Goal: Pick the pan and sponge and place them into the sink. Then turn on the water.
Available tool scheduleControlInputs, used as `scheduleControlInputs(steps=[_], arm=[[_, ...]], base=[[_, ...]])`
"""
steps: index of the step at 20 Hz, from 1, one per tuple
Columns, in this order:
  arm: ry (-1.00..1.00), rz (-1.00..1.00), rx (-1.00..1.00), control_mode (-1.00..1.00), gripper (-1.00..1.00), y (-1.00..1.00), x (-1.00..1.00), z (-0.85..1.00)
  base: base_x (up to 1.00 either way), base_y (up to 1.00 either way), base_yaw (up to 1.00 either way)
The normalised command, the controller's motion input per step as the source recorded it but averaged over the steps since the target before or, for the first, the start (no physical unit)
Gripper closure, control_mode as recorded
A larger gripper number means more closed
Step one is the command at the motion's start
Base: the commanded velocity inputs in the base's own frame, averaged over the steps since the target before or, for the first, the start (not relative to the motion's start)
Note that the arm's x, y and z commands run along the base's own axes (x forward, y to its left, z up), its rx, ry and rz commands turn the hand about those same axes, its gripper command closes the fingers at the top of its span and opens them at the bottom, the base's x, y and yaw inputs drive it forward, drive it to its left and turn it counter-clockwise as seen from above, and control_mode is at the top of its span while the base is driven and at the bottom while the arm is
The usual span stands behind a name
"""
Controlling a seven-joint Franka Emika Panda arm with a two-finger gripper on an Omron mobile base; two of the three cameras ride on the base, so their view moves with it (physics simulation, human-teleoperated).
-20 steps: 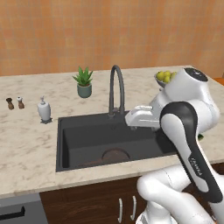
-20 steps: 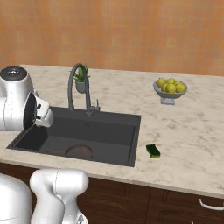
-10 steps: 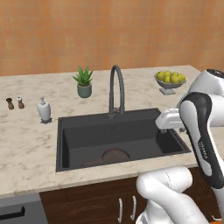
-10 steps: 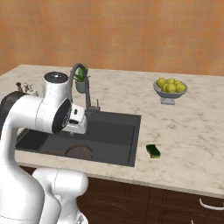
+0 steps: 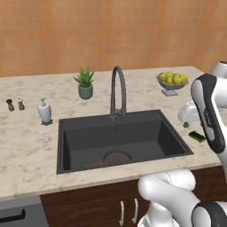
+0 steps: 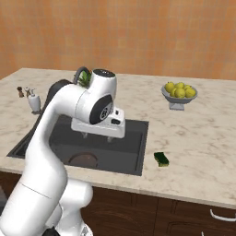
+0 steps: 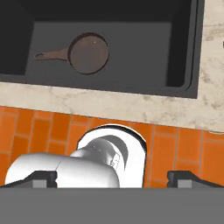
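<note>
The dark brown pan (image 7: 89,53) lies flat on the floor of the dark grey sink (image 7: 144,48), its thin handle pointing left in the hand view. The base views show the pan (image 5: 116,157) (image 6: 84,160) near the sink's front wall. On the counter just right of the sink (image 5: 66,142) lies the small green sponge (image 5: 197,136) (image 6: 161,159). My gripper (image 6: 97,137) (image 7: 113,178) hangs open and holds nothing, raised above the sink's right side, left of the sponge. No water shows at the arched faucet (image 5: 117,88).
A bowl of lemons (image 5: 172,80) (image 6: 179,92) stands at the back right of the counter. A potted plant (image 5: 85,84), a soap dispenser (image 5: 44,111) and two small shakers (image 5: 15,104) stand to the left of the faucet. Orange floor tiles (image 7: 39,131) lie below the counter's front edge.
The arm has swung to the right, from over the sink's middle towards its right edge and the sponge. The gripper stayed open; the pan and the sponge have not moved.
</note>
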Motion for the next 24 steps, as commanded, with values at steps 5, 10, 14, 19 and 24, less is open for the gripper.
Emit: scheduleControlInputs(steps=[5, 10, 14, 19, 24], arm=[[0.00, 0.02, -0.08, -1.00, -1.00, -0.79, 0.34, -0.40], [-0.13, 0.01, -0.08, -1.00, -1.00, -0.64, 0.25, -0.54], [-0.01, 0.00, 0.00, -1.00, -1.00, -0.66, 0.44, -0.35], [0.04, 0.01, 0.00, -1.00, -1.00, -0.56, 0.55, -0.31], [-0.01, 0.12, 0.01, -1.00, -1.00, -0.31, 0.51, -0.21]], base=[[0.00, 0.00, 0.00], [0.00, 0.00, 0.00], [0.00, 0.00, 0.00], [0.00, 0.00, 0.00], [0.00, 0.00, 0.00]])
